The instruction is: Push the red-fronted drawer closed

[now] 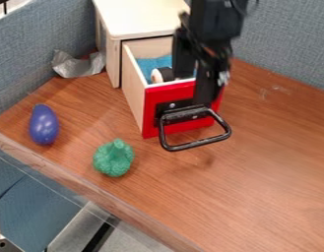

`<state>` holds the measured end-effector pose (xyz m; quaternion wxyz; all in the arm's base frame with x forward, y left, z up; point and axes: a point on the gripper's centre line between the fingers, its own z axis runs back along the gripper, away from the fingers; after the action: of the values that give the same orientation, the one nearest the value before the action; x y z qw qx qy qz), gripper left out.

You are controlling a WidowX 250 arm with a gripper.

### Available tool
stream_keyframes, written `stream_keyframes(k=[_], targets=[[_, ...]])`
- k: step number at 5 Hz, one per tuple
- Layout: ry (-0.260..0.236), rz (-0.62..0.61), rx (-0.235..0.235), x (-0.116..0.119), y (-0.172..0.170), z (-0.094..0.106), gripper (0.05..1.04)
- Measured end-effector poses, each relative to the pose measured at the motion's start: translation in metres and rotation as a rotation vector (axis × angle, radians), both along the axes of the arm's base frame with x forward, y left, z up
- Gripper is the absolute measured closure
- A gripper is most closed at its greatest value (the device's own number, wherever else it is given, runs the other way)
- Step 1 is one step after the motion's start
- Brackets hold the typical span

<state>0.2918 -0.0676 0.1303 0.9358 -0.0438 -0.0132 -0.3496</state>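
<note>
Drawer [134, 93] stands open at the frame's upper centre, and with the gripper's [194, 90] fingers apart, seemingly astride its red front [180, 92], we do best with square, gentle contact.

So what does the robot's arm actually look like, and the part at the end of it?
The arm is black and blocky, with a thin dark cable looping out beside it near the top. The gripper is black too, with two long, straight, flat-sided fingers. Small pale, silvery bits show at its side; I can't tell what they are.
</note>
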Motion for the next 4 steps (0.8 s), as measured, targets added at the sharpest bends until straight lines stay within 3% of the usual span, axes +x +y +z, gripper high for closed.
stream_keyframes(k=[1, 3, 4], targets=[[-0.019, -0.036, 0.010, -0.009, -0.012, -0.003, 0.083], [-0.050, -0.102, 0.037, -0.031, -0.041, -0.040, 0.083], [-0.080, -0.087, 0.083, -0.037, -0.051, -0.060, 0.083]])
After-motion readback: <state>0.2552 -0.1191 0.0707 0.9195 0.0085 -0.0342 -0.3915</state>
